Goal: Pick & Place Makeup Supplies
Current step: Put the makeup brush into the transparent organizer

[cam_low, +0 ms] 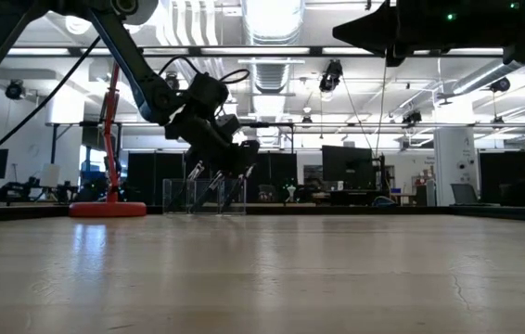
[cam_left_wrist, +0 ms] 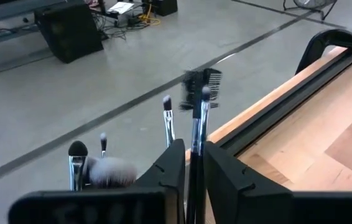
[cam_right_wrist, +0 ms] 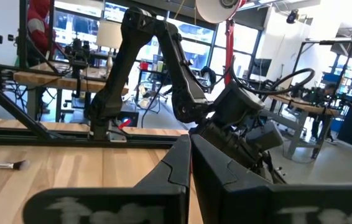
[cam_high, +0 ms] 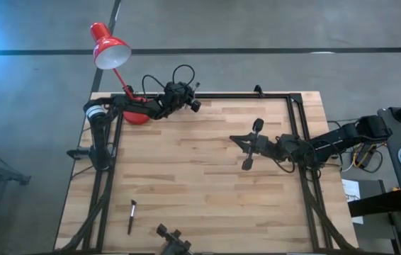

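Left gripper [cam_left_wrist: 193, 163] at table [cam_high: 207, 177] 11 o'clock edge, jaws pinching slim dark comb-tipped brush [cam_left_wrist: 199, 106]. Right gripper [cam_high: 250, 144] at 3 o'clock, jaws pressed together. Dark brush [cam_high: 132, 216] lies at 7 o'clock.

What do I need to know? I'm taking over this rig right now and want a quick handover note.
Left gripper: over the clear holder at the far edge of the table, with a comb-tipped brush at it; grip unclear.
Right gripper: shut, empty, waiting above mid-table.
Done: several brushes stand in the holder.
Left: one brush lies near the near-left corner; probably the next pick.
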